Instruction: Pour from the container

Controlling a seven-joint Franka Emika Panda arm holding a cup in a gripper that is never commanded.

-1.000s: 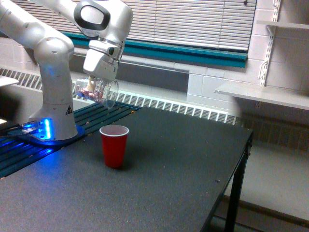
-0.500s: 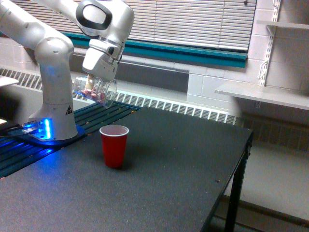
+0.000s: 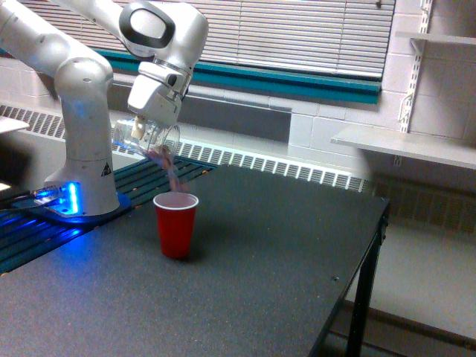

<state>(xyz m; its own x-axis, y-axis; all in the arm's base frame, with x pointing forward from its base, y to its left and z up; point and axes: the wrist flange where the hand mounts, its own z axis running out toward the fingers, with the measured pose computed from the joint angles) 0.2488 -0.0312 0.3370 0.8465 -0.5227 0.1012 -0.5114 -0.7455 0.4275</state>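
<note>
One arm, one pour under way. Item: the container (image 3: 146, 134), a clear cup, held tipped on its side above and slightly to the exterior view's left of the red cup (image 3: 176, 224), mouth angled down toward it. Contents: small pinkish-brown pieces, seen as a blurred stream (image 3: 170, 172) running from the container's lip down to the red cup's open mouth; little of the load appears to be left inside the clear wall, though the blur makes this hard to judge. Step in hand, as judged: the pour itself, mid-discharge, well along. Next move, as judged: hold the tilt until the stream ends, keeping the lip lined up over the red cup's opening so no pieces fall onto the table (image 3: 245, 290), then bring the container back upright. Risk: the red cup is light and stands free, well apart from the arm's base (image 3: 78, 201); a stray drift of the lip would scatter pieces past its rim. End effector: the gripper (image 3: 140, 128), hanging below the white wrist, is clamped around the container's body, fingers narrow to the width of the cup; the finger pads themselves are mostly hidden by the wrist housing and the clear plastic. Receiving vessel: red cup, upright on the dark table, white inside, not touched by the gripper or the container.
</note>
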